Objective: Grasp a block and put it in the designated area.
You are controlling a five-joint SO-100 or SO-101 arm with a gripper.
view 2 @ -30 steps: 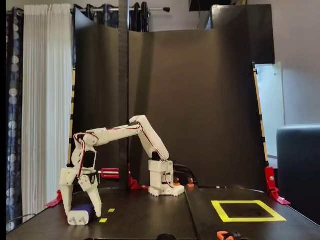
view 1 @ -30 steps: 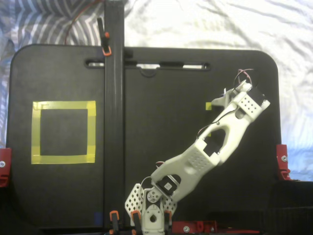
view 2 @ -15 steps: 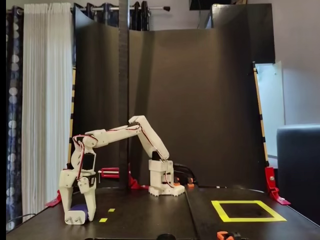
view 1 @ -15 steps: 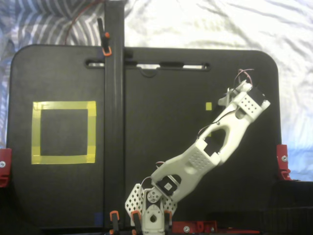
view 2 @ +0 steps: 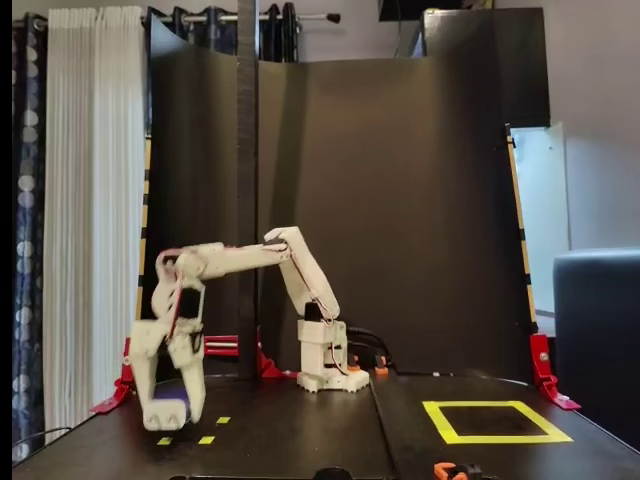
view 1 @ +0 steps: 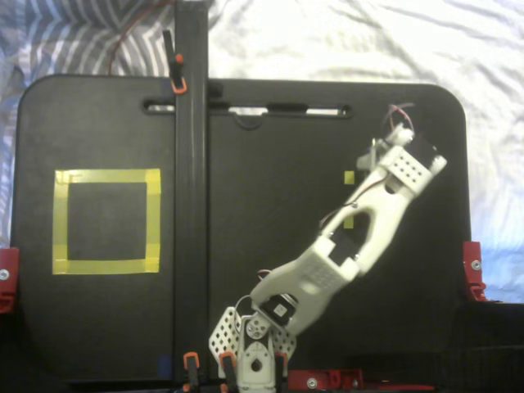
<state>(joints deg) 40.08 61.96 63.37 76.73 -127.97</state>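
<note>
- We see a black table (view 1: 98, 319) with rounded corners, a slot handle (view 1: 246, 108) cut near its far edge
- A tall black post (view 1: 190, 205) runs down the table in the top-down fixed view, held by orange-tipped clamps (view 1: 174, 75)
- Red brackets (view 1: 472, 270) sit at the table's side edges
- Small yellow tape squares (view 2: 206, 440) lie on the table surface
- White rumpled bedding (view 1: 368, 41) surrounds the table
- In the side fixed view, we see a black backdrop (view 2: 400, 200) and a white curtain (view 2: 90, 200) at left
</note>
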